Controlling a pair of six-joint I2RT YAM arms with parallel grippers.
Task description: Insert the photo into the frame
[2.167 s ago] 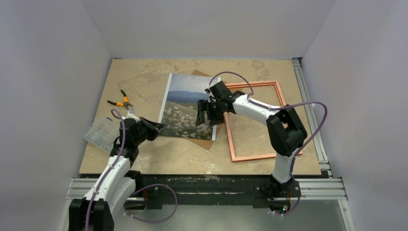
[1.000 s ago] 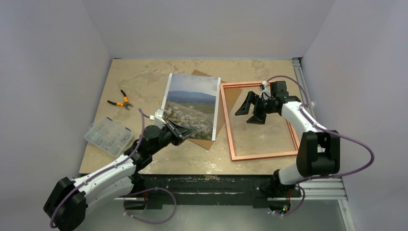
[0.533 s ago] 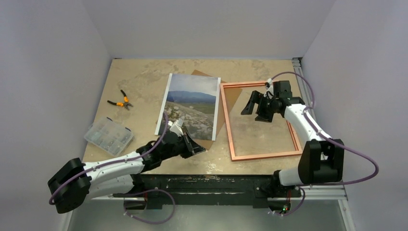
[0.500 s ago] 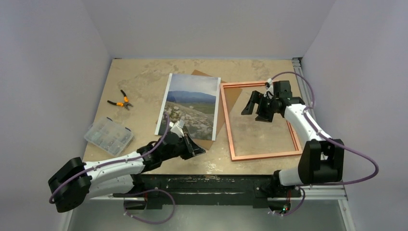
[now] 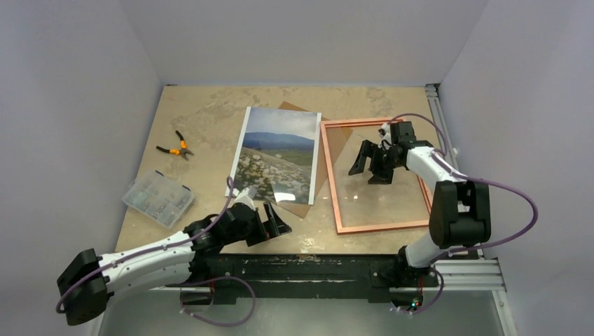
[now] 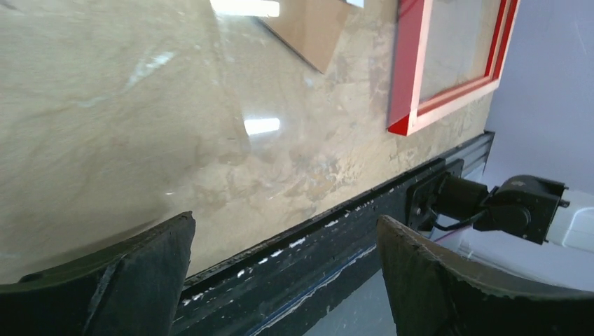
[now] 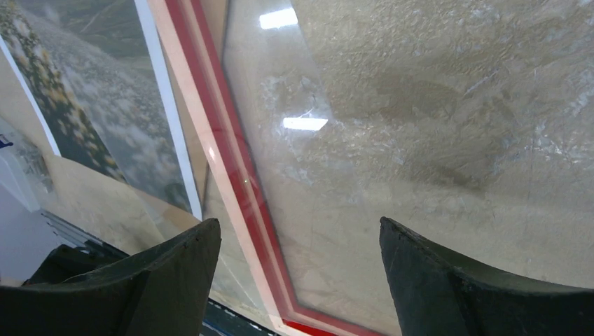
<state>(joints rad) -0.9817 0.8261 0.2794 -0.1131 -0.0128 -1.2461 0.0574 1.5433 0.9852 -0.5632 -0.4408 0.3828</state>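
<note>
1. In the top view I saw the photo (image 5: 274,150) lying face up at the middle of the worktop (image 5: 203,115). It partly covered a brown backing board (image 5: 297,207).
2. The frame (image 5: 329,178) lay flat just right of the photo. Its left rail ran alongside the photo's right edge, and I could not tell whether they touched.
3. The left fingers (image 5: 280,224) were spread wide with nothing between them. They sat low near the worktop's front edge, just below the photo's lower right corner. The left wrist view showed bare worktop and the table's black front beam in their gap, with the frame's red corner (image 6: 413,105) at upper right.
4. The right fingers (image 5: 359,161) stood open and empty over the upper half of the frame's pane.
5. Pliers (image 5: 175,148) and a clear parts box (image 5: 158,198) lay at the left.
</note>
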